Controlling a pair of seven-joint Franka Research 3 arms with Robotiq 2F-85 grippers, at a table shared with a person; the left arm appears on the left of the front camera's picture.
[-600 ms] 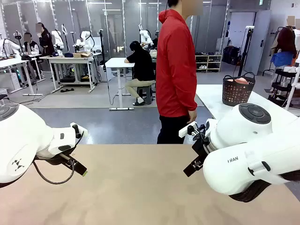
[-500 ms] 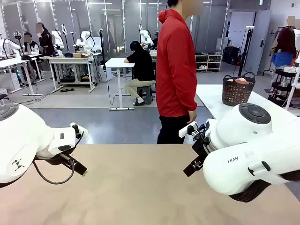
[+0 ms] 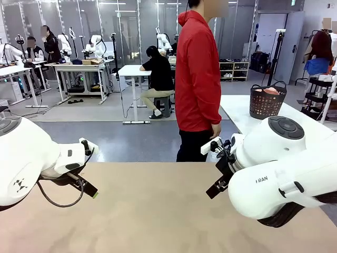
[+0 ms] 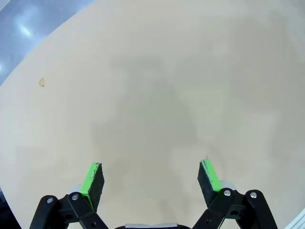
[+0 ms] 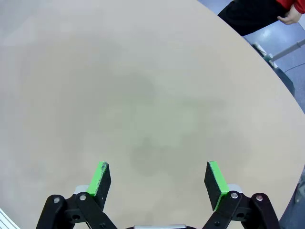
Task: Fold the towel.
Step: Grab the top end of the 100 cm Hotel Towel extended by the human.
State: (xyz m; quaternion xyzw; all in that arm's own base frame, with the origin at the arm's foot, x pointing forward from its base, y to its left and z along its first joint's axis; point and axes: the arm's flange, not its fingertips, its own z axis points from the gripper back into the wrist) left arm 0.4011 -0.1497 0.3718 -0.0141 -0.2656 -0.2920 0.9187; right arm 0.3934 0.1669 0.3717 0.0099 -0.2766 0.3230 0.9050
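Hovering over the tan table (image 3: pixel 158 211), the left end effector (image 4: pixel 150 167) and right end effector (image 5: pixel 157 167) both gape, released. The towel (image 3: pixel 271 90) lies bunched in a dark basket (image 3: pixel 267 105) near a white table's (image 3: pixel 237 113) far edge. It is likely soft, light and limp, so pinch a corner.

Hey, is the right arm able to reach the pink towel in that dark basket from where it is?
Probably not. The towel lies in the basket on a separate white table, well beyond the tan table over which the right gripper hangs open.
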